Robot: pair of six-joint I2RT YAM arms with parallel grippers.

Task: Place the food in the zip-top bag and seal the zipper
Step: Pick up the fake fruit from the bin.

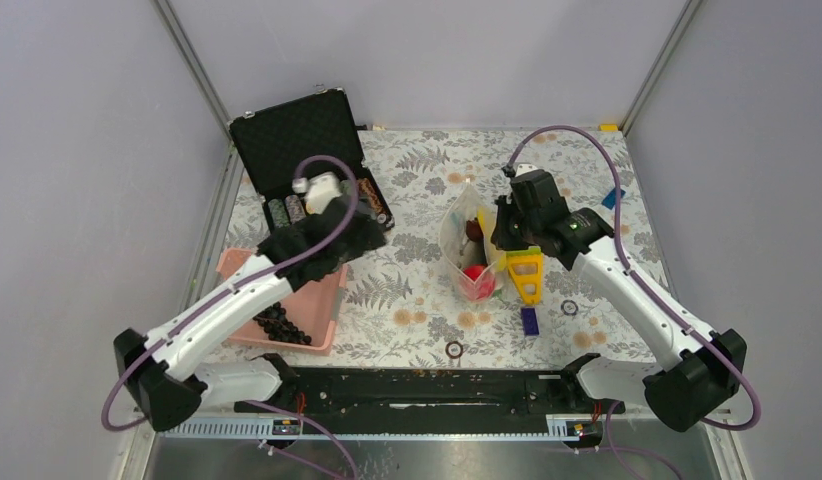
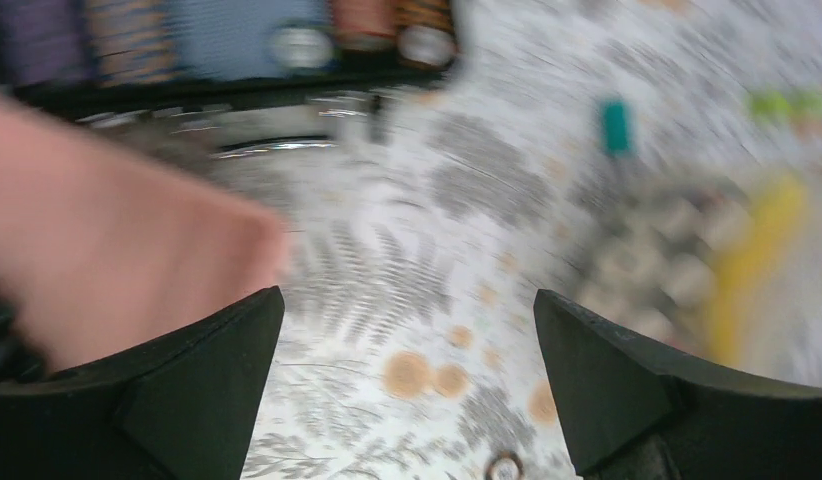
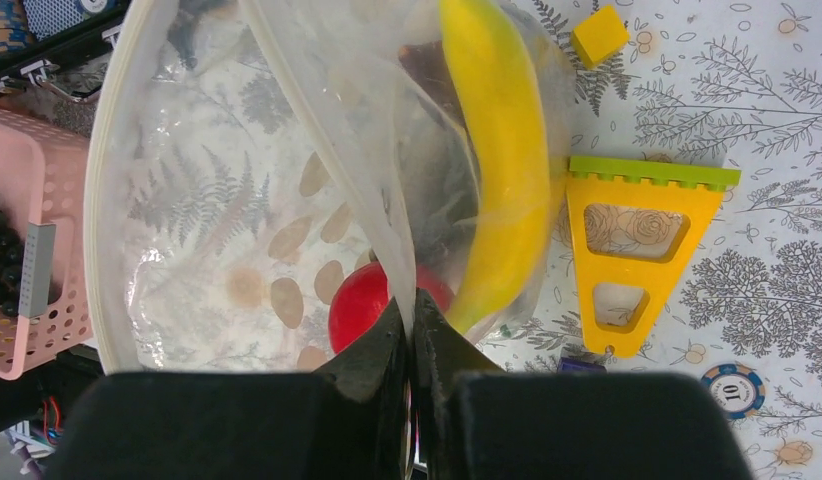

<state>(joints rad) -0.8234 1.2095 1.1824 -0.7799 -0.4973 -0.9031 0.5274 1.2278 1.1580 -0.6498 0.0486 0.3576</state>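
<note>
The clear zip-top bag (image 1: pixel 465 240) stands open mid-table. My right gripper (image 1: pixel 502 236) is shut on one side of its whitish zipper strip (image 3: pixel 317 140) and holds the mouth up and open; in the right wrist view the jaws (image 3: pixel 412 306) pinch the strip. Inside the bag are a yellow banana (image 3: pixel 497 150), a red fruit (image 3: pixel 359 303) and a dark item. My left gripper (image 1: pixel 372 236) is open and empty between the pink basket and the bag; its wrist view (image 2: pixel 407 300) is motion-blurred. A dark grape bunch (image 1: pixel 283 326) lies in the basket.
The pink slatted basket (image 1: pixel 317 300) sits front left. An open black case of poker chips (image 1: pixel 302 140) stands behind it. A yellow triangular piece (image 3: pixel 637 250), a yellow cube (image 3: pixel 599 35), a loose chip (image 3: pixel 735 388) and a purple block (image 1: pixel 530 320) lie right of the bag.
</note>
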